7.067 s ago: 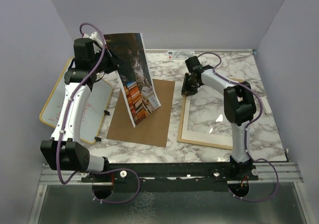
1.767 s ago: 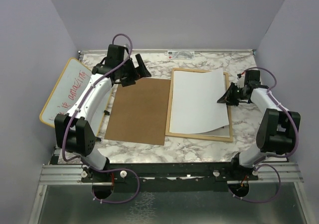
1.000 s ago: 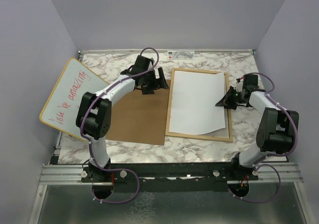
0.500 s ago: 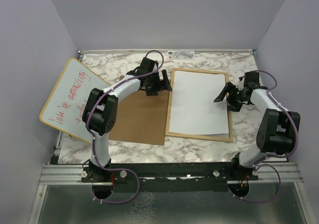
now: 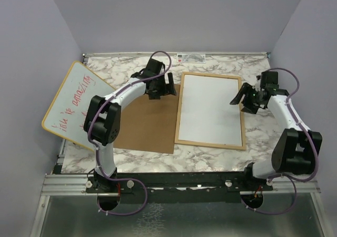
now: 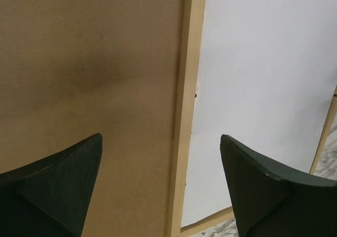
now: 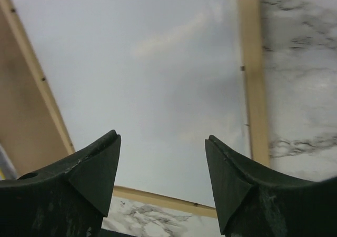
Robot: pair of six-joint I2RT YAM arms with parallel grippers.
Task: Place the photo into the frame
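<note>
Lying plain-white-back up: photo | in thin light-wood frame | left tool apart | right tool apart

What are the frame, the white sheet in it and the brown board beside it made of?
Frame: thin light wood, matt, pale even colour; could be veneer.
White sheet: looks like paper, plain matt white, lying flat inside the frame.
Brown board: seems fibreboard or stiff card, uniform dull brown with no grain.
</note>
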